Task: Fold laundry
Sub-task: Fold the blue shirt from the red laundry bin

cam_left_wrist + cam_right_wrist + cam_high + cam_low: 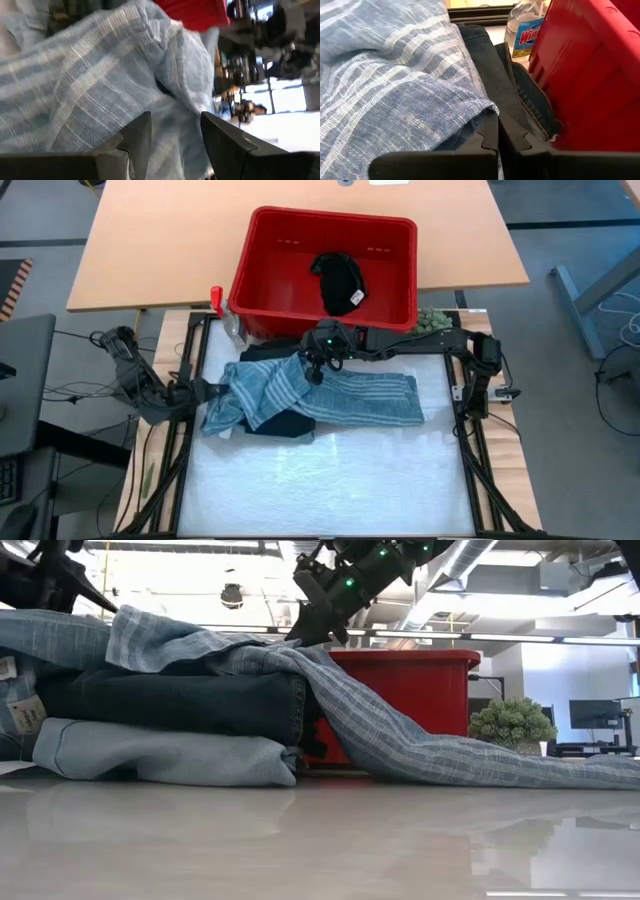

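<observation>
1. Right arm stretched flat across the table's back edge from the right side, right gripper at the striped cloth, near the pile's middle.
2. Its fingers pressed together, pinching a fold of that striped cloth and lifting it into a peak.
3. Left arm folded low at the table's left edge, left gripper at the cloth's left end; fingers spread apart, striped weave just beyond them, nothing between them.
4. Striped cloth: thin, loosely woven, grey-blue with pale lines, draped over the pile and trailing flat toward the right.
5. Beneath it a dark navy denim piece with stitched seams, folded thick, resting on a light blue folded piece.
6. One black garment with a white tag, crumpled inside the red basket, hard plastic, rectangular, behind the pile.
7. Count: four garments, one basket, one clear spray bottle, one small green plant beside the basket.
</observation>
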Action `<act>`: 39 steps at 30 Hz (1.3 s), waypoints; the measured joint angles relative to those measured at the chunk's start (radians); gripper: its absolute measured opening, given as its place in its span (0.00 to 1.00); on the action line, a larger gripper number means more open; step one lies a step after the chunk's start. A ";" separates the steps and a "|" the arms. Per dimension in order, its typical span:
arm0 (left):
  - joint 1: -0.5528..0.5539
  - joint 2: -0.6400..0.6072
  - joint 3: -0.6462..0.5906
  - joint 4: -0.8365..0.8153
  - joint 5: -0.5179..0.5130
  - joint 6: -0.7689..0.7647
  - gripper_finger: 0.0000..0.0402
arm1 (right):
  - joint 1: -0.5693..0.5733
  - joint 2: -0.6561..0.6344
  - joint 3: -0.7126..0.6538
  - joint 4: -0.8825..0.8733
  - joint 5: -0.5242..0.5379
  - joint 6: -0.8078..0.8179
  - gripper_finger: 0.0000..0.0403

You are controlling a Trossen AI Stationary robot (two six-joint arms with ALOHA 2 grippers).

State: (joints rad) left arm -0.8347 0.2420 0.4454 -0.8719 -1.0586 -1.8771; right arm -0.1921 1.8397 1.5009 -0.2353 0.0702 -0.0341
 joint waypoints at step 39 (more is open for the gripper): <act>0.519 0.140 -0.025 0.307 0.269 0.330 0.15 | -0.001 0.000 0.000 -0.003 0.010 0.128 0.06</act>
State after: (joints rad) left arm -0.3162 0.3824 0.4202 -0.5649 -0.7899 -1.5476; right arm -0.1928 1.8400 1.5009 -0.2386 0.0803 0.0943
